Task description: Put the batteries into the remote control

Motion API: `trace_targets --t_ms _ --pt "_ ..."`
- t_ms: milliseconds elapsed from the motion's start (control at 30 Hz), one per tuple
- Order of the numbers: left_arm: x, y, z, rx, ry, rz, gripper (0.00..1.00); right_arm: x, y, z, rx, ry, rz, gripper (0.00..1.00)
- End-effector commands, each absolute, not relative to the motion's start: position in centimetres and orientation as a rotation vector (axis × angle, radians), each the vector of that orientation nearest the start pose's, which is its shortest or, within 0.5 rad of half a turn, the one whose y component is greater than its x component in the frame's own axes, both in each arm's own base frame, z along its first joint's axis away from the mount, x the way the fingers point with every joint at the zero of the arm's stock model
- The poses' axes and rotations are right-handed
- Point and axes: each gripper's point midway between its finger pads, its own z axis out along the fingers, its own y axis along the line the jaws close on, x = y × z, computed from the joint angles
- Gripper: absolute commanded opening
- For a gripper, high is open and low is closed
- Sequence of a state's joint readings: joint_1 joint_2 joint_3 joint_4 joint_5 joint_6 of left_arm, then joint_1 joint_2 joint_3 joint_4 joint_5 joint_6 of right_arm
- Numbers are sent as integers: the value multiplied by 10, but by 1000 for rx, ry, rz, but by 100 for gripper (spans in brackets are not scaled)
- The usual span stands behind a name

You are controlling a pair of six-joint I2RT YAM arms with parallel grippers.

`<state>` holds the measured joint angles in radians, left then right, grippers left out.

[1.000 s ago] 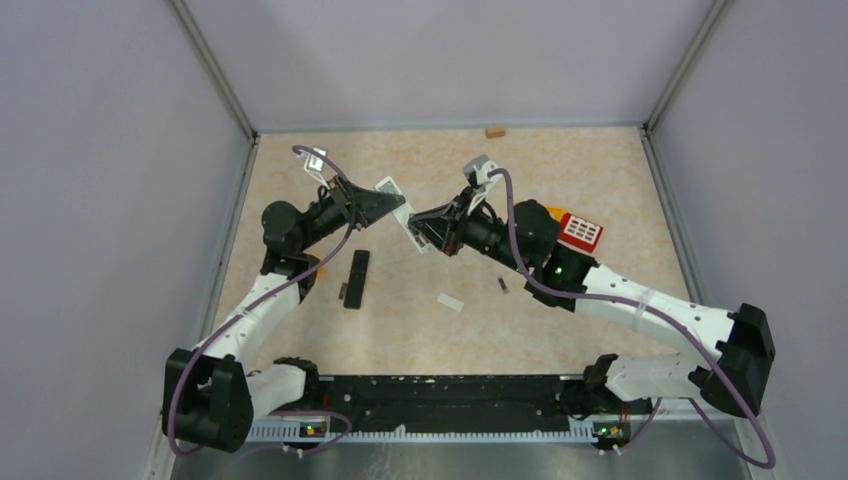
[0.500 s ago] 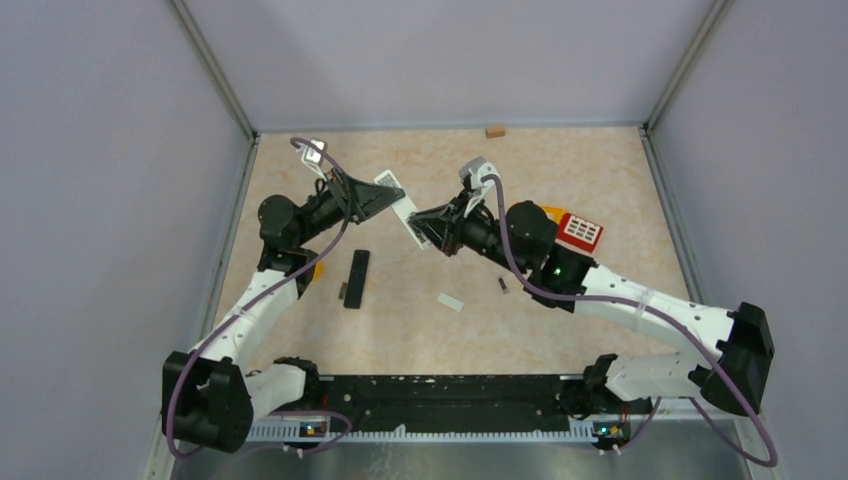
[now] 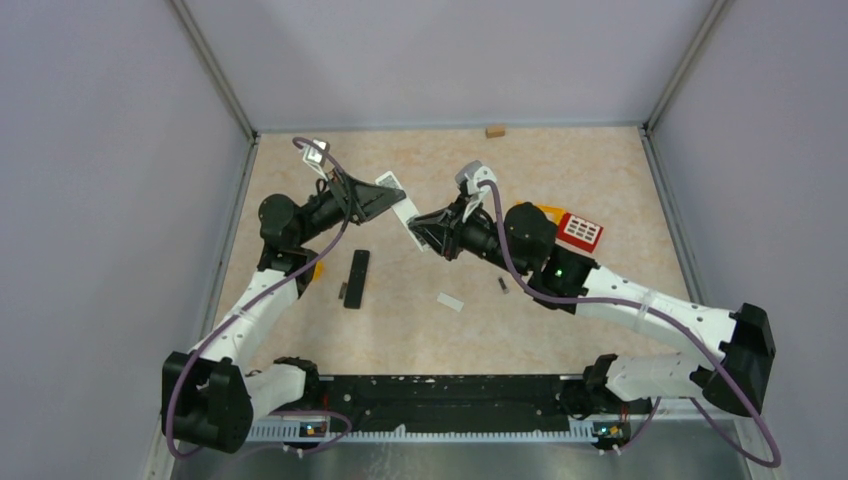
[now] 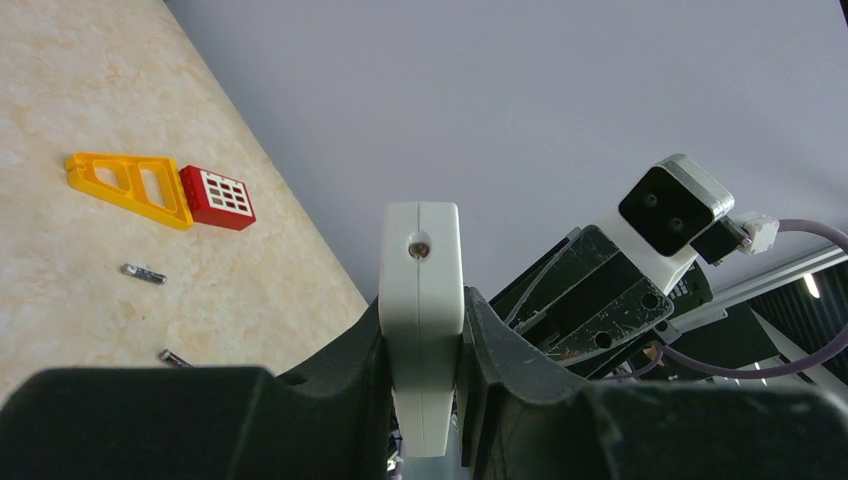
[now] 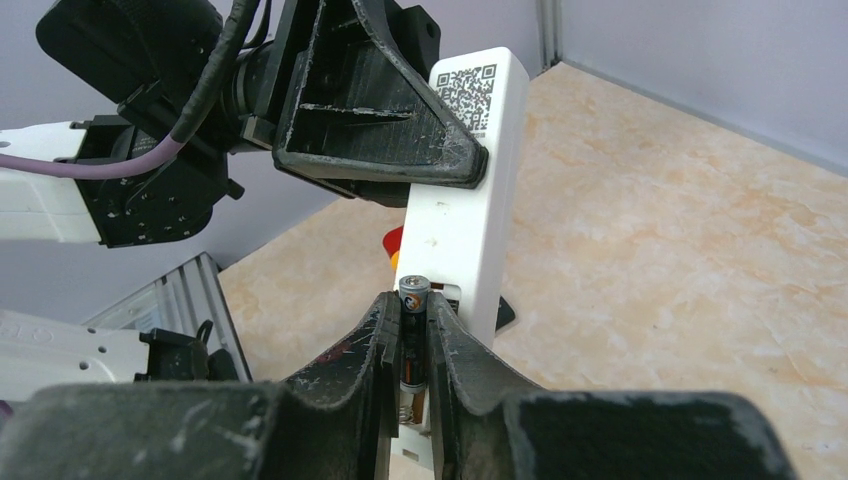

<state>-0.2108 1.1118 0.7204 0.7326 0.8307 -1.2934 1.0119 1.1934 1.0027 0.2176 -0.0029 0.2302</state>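
My left gripper (image 3: 383, 203) is shut on a white remote (image 3: 404, 213) and holds it in the air over the middle of the table. The remote stands between the left fingers in the left wrist view (image 4: 422, 290). My right gripper (image 5: 413, 305) is shut on a dark battery (image 5: 413, 335). It holds the battery upright against the open compartment at the lower end of the remote (image 5: 468, 200), above a spring. Another battery (image 3: 503, 285) lies on the table, and two batteries (image 4: 144, 273) show in the left wrist view. A black remote (image 3: 356, 278) lies below the left arm.
A white cover piece (image 3: 451, 302) lies mid-table and a small dark piece (image 3: 342, 291) lies beside the black remote. A red and yellow toy (image 3: 577, 230) sits by the right arm. A small wooden block (image 3: 494, 131) is at the far wall.
My right gripper has hardly moved with the battery, close to the remote. My left gripper shifted slightly back and left with the remote.
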Motion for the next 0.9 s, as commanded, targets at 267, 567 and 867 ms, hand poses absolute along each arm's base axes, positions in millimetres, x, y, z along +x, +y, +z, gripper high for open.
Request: trace_targets --t_ms 267,567,867 --pt "254 -215 403 114 1442 -1743 0 210 362 352 -638 1484 979 17" --pt "256 -215 400 117 1445 -1740 0 209 360 356 -627 1470 987 11" --pt "256 -216 399 141 1446 -1721 0 207 364 348 -677 1479 976 7"
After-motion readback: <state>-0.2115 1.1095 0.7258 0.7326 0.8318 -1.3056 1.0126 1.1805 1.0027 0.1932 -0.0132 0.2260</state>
